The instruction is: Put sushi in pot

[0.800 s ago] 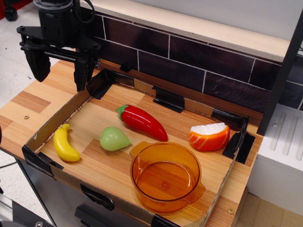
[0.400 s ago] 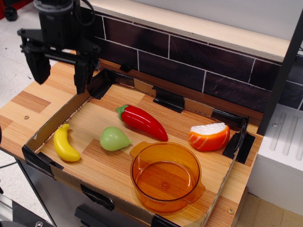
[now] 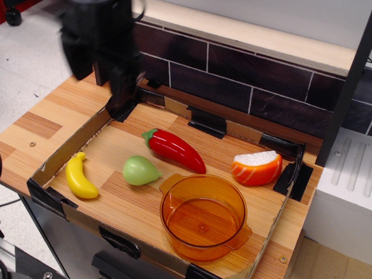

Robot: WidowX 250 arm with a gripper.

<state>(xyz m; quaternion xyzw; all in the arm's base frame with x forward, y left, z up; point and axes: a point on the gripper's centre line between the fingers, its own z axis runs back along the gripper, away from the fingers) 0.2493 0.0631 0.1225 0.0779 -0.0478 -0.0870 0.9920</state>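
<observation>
**Operator:** Report gripper status.

**Technician:** The gripper (image 3: 100, 72) is at the 10 o'clock position of the frame, above the far-left corner of the cardboard tray (image 3: 70, 150). It is motion-blurred. Two dark fingers point downward with a gap visible between them, so the jaws stand apart. Nothing is held between them.

**Operator:** Locate the task items.

**Technician:** The sushi (image 3: 257, 167) lies on the tray floor at the 3 o'clock position, close to the right wall, rice side up and orange salmon side down. The pot (image 3: 203, 217) stands upright at the 5 o'clock position, against the near edge of the tray. Its interior holds nothing. The sushi is at 1 o'clock from the pot, near it but not touching.

**Operator:** Other contents?

**Technician:** A red chili pepper (image 3: 173, 149) lies at the tray centre, at 11 o'clock from the pot. A green pear (image 3: 140, 171) sits just beside the pepper at its 7 o'clock. A yellow banana (image 3: 79, 176) lies at the 8 o'clock position, near the left wall. All are well apart from the gripper.
</observation>
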